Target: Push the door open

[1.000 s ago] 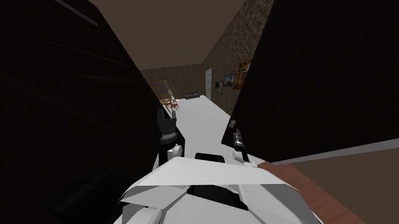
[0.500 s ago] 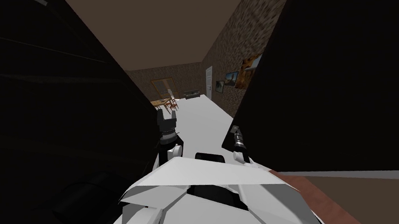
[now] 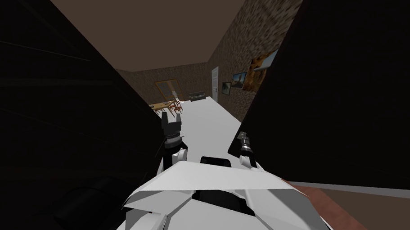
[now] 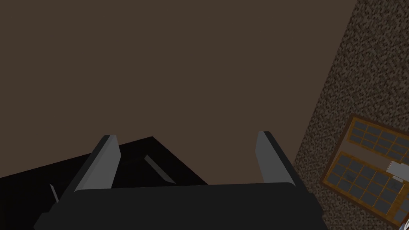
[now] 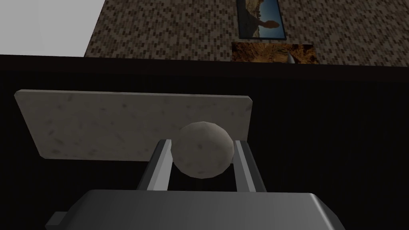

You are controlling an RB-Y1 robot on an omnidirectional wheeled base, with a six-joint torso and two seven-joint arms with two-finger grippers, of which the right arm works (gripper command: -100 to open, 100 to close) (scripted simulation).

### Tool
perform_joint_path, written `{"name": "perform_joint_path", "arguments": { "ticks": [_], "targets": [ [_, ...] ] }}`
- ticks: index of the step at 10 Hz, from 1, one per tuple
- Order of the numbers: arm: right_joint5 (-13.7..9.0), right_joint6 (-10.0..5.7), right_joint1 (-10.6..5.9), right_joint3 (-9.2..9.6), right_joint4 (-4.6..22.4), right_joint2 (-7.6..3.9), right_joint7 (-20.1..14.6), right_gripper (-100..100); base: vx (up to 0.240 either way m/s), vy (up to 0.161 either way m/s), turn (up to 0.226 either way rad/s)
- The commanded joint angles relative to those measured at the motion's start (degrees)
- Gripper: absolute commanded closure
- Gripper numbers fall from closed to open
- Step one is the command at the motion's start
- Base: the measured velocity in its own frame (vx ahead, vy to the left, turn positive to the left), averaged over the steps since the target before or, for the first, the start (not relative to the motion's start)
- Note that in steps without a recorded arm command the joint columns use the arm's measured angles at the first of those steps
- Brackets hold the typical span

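The dark door (image 3: 342,88) stands on my right, swung partly open. My right gripper (image 3: 242,137) is at its near edge. In the right wrist view the right gripper (image 5: 201,142) is shut on a round grey door knob (image 5: 204,153), one finger pressing each side. Behind the knob a light grey plate (image 5: 100,123) lies on the dark door face (image 5: 339,119). My left gripper (image 3: 171,121) is held up on the left of the opening, apart from the door. Its fingers (image 4: 108,159) stand wide open with nothing between them, so the left gripper (image 4: 186,135) is empty.
A dark panel (image 3: 55,122) closes in on my left. Between it and the door a white floor (image 3: 209,120) runs ahead to a table with chairs (image 3: 165,107), a sofa (image 3: 196,95) and a white door (image 3: 215,83). Pictures (image 3: 238,80) hang on the right wall.
The door's edge has swung away to the right, uncovering more of the wall pictures. The dark panel on my left has slid outward. Both arms kept their places.
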Motion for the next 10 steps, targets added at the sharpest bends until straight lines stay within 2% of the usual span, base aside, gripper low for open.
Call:
{"name": "perform_joint_path", "arguments": {
  "ticks": [1,4,5,10],
  "targets": [
    [0.0,0.02,0.09,0.03,0.0,0.05,0.0,100,-0.026,0.007,0.001],
    [0.0,0.02,0.09,0.03,0.0,0.05,0.0,100,-0.007,0.002,-0.001],
    [-0.4,0.29,0.12,-0.57,0.2,-0.15,0.2,100,0.096,0.015,-0.03],
    [-2.0,0.85,-0.17,-3.2,0.2,-0.75,1.0,100,0.189,0.014,-0.044]
  ]
}}
